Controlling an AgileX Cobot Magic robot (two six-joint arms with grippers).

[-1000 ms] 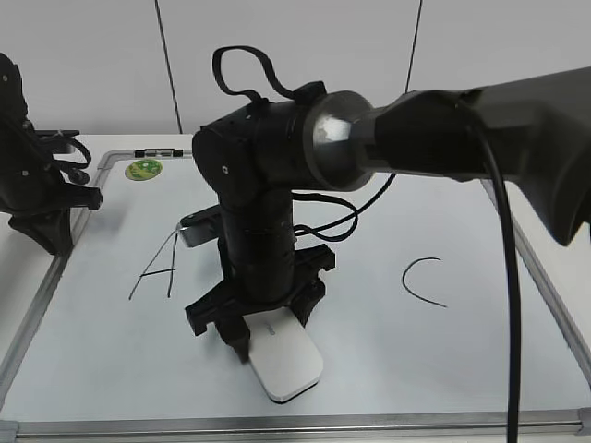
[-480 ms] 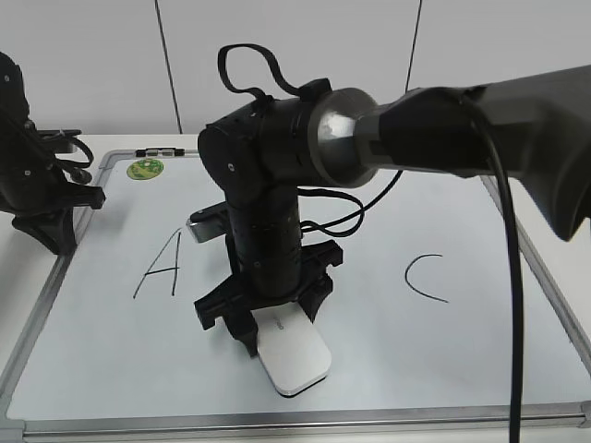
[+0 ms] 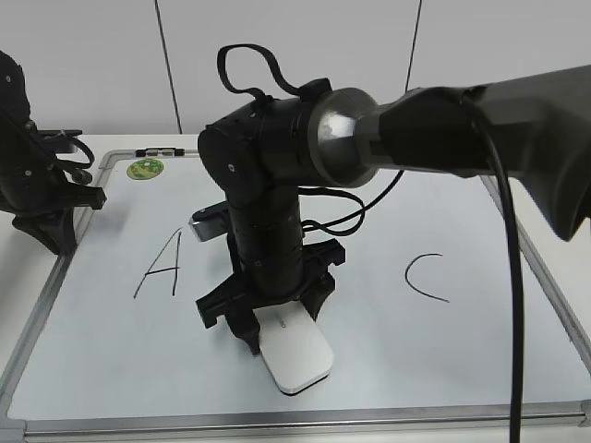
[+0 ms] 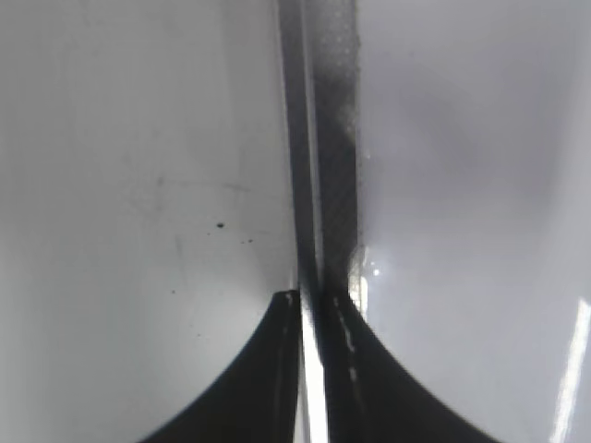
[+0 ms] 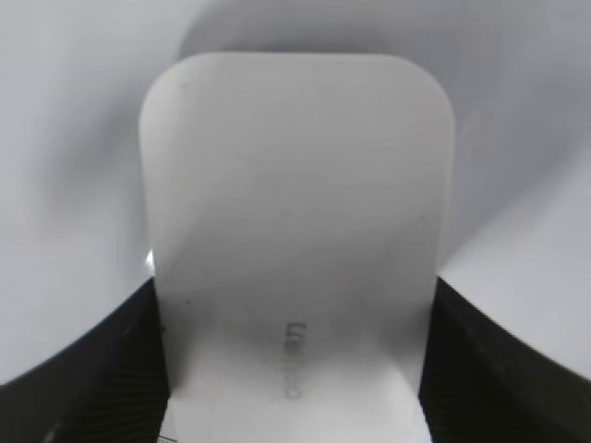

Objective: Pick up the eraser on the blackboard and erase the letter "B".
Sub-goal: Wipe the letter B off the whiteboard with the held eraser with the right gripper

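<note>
The right gripper (image 3: 277,334) clasps the eraser (image 3: 295,356), flat on the blackboard (image 3: 111,360) toward its near edge, 6 o'clock of centre; judged best: keep it flat, pressed and sweep where the B, unseen behind the arm, should lie. Only the right wrist view shows both fingers (image 5: 78,369) flanking the eraser (image 5: 295,231); the left wrist view shows the left gripper (image 4: 309,369) pinched closed, empty, over the frame at 9 o'clock

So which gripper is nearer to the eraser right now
The right. The right gripper has its fingers on both sides of the eraser, low on the blackboard. The left gripper sits far off at the board's left frame.
</note>
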